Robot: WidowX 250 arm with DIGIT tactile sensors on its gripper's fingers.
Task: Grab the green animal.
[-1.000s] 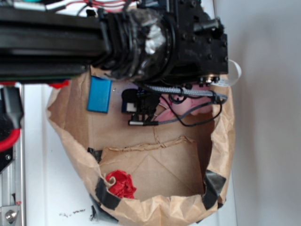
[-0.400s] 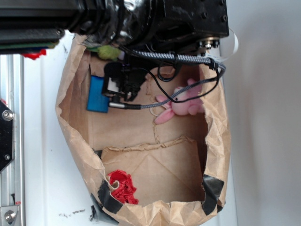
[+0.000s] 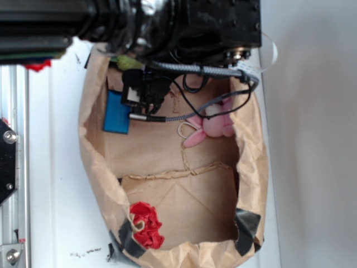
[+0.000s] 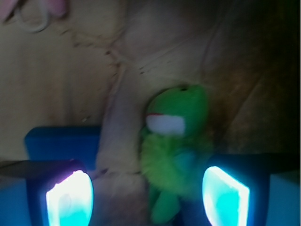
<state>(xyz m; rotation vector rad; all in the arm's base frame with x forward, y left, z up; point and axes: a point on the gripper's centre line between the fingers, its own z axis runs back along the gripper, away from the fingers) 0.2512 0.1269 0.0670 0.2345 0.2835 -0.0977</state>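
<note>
Since the earlier frame the arm has moved within the bag (image 3: pixel 167 162), uncovering the pink bunny (image 3: pixel 211 127). The frog (image 4: pixel 176 146) lies between the open fingers (image 4: pixel 148 195), near the bag's top edge, long axis up-down in the wrist view, head up.

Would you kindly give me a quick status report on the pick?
Pincer open, empty, inside the paper bag. Green animal between the fingers, nearer the right one, not gripped. Blue block by the left finger; pink plush well clear.
</note>
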